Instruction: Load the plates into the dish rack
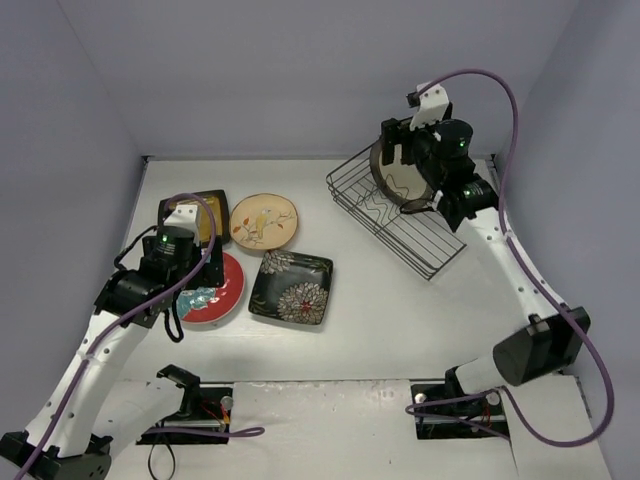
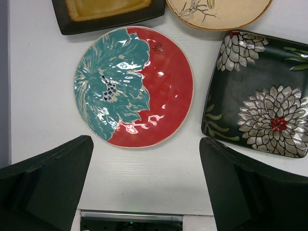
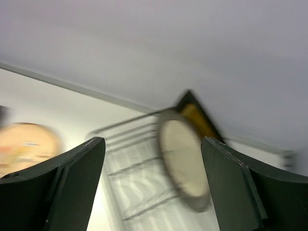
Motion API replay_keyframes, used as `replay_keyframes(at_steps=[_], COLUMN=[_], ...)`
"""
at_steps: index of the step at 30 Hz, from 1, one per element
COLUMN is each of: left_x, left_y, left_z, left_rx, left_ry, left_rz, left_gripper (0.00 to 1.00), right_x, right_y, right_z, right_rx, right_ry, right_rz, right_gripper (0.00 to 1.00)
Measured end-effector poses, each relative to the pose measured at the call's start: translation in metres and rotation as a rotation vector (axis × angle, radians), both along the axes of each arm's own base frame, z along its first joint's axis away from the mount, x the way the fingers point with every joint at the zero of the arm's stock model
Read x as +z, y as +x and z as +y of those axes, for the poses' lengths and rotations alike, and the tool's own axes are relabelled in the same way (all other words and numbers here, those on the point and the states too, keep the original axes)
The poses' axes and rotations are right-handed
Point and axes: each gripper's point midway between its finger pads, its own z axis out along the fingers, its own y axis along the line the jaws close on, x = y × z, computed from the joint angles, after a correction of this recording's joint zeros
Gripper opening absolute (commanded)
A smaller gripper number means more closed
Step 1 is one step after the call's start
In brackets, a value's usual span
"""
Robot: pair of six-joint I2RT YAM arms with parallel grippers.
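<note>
You're holding the left tool (image 2: pixel 146 163) wide over the red-teal plate (image 2: pixel 134 86), the right tool (image 3: pixel 151 149) wide near the dish rack (image 1: pixel 428 255)

A white table (image 1: pixel 380 330) sits boxed in by pale lavender-grey walls (image 1: pixel 300 70) on three sides.

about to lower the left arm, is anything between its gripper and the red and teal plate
Nothing visible does. The left gripper is open above the red and teal plate, whose face is bare. The dark flowered plate lies to its right with a gap, the amber plate beyond it; neither overlaps it.
</note>
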Motion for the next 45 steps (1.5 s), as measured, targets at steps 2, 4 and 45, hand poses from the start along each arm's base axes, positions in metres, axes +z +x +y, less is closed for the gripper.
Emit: replay_keyframes(at_steps=[2, 4, 45], left_x=[-0.003, -0.005, -0.003], left_y=[-0.001, -0.001, -0.017], left_z=[0.000, 0.000, 0.006], left_rx=[0.001, 0.001, -0.003], left_ry=[0.003, 0.005, 0.000], left_rz=[0.007, 0.014, 0.008], left_gripper=[0.97, 0.97, 0.97], right_x=[0.010, -0.002, -0.358], right_y=[-0.026, -0.048, -0.207], right_z=[0.022, 0.034, 0.180], right_rx=[0.023, 0.025, -0.143], right_ry=[0.125, 0.256, 0.656], right_rz=[0.027, 0.105, 1.107], right_gripper=[0.81, 0.78, 0.00])
